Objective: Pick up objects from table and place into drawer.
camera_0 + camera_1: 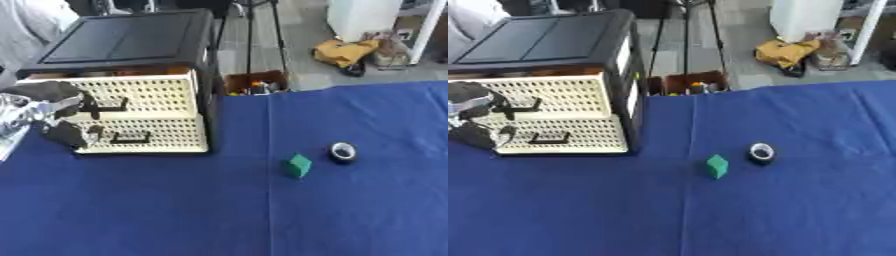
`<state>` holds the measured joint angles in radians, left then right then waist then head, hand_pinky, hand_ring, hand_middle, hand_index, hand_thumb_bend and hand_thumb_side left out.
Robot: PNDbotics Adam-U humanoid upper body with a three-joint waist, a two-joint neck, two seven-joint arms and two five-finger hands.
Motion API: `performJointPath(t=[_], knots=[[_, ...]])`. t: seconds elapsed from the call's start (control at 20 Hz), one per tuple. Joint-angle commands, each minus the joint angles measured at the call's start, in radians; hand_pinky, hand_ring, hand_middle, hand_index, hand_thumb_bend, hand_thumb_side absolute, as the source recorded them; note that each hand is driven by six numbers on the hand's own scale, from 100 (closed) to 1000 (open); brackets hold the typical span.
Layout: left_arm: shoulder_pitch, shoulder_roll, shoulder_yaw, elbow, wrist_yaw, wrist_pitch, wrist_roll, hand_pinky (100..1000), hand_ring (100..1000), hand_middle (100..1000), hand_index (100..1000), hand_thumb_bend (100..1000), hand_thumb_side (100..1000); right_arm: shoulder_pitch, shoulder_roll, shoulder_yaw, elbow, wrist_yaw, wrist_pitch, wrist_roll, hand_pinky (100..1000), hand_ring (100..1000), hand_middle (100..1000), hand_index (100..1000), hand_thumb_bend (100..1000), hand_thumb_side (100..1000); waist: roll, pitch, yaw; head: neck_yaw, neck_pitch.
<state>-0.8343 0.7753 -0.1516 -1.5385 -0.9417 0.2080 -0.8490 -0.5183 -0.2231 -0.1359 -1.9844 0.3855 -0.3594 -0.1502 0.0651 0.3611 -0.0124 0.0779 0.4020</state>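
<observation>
A black cabinet [131, 37] with two cream perforated drawers stands at the table's far left. My left hand [54, 95] comes in from the left edge, with its fingers [87, 104] curled at the left end of the upper drawer's black handle [112, 106]. The upper drawer [149, 92] stands out a little from the cabinet, and an orange strip shows above its front. The lower drawer [166, 135] has its own handle [131, 137]. A small green block [298, 165] and a black tape roll [342, 151] lie apart on the blue cloth, right of the middle. My right hand is out of view.
The blue table cloth [175, 210] fills the near half of the view. Beyond the far table edge there are a brown box of small items [255, 83], tripod legs, a yellow bag [346, 51] and a white unit on the floor.
</observation>
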Motion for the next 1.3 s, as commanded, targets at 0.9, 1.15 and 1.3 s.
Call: performJointPath(t=[0.9,1.15,1.3], knots=[[0.091,0.096,0.021,-0.217,0.010,0.020,-0.032,100,100,140,730,111,366,-0.019,-0.002,-0.007,-0.016,-0.006,-0.001,-0.005,754,746,692,846,100,922,-0.013,-0.017,0.018,-0.005,-0.014],[0.106,0.095,0.028,-0.254,0.014,0.030,-0.034,100,100,138,729,110,368,-0.020,-0.001,-0.008,-0.016,-0.007,-0.001,-0.006,755,746,692,846,100,922,-0.015,-0.016,0.021,-0.006,-0.017],[0.113,0.095,0.028,-0.269,0.015,0.033,-0.038,100,100,138,728,110,369,-0.019,0.000,-0.009,-0.016,-0.008,-0.001,-0.006,755,747,693,847,100,922,-0.017,-0.015,0.022,-0.006,-0.018]])
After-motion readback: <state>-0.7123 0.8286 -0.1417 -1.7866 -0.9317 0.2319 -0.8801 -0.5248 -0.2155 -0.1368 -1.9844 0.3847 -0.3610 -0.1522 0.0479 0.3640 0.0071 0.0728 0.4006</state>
